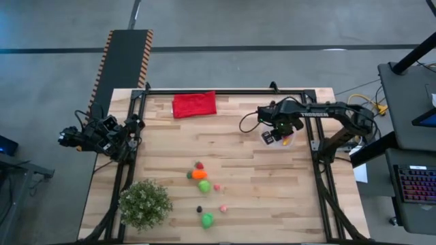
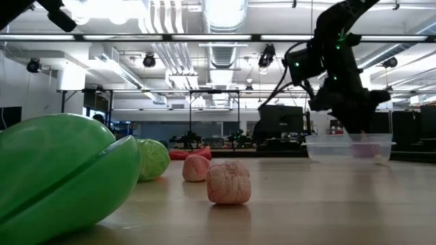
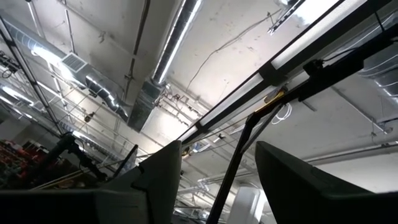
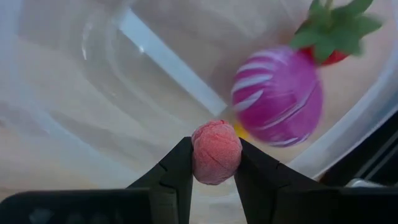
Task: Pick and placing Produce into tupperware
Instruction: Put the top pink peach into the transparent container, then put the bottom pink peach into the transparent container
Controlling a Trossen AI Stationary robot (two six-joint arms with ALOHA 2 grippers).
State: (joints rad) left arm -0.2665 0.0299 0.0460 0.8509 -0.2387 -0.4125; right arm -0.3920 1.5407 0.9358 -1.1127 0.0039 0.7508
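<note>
Pinching a pink toy fruit point(image 4: 216, 152) over the clear tub point(image 1: 278, 138) at the table's right, the right gripper point(image 4: 215, 180) adds to a magenta piece point(image 4: 277, 96) inside, while several pieces point(image 1: 200, 174) wait mid-table.

tub point(image 1: 286, 139) at surface point(image 1: 272, 197) right edge, right gripper point(image 1: 281, 133) over it | cloth point(image 1: 194, 104) at far edge | produce point(image 1: 202, 185) mid-surface | plant point(image 1: 144, 203) near-left corner | left gripper point(image 1: 133, 129) off left edge

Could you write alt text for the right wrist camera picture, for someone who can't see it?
The right end effector grips a small pink toy over the clear tupperware, where a magenta striped toy and a red, green-leafed one already lie.
</note>
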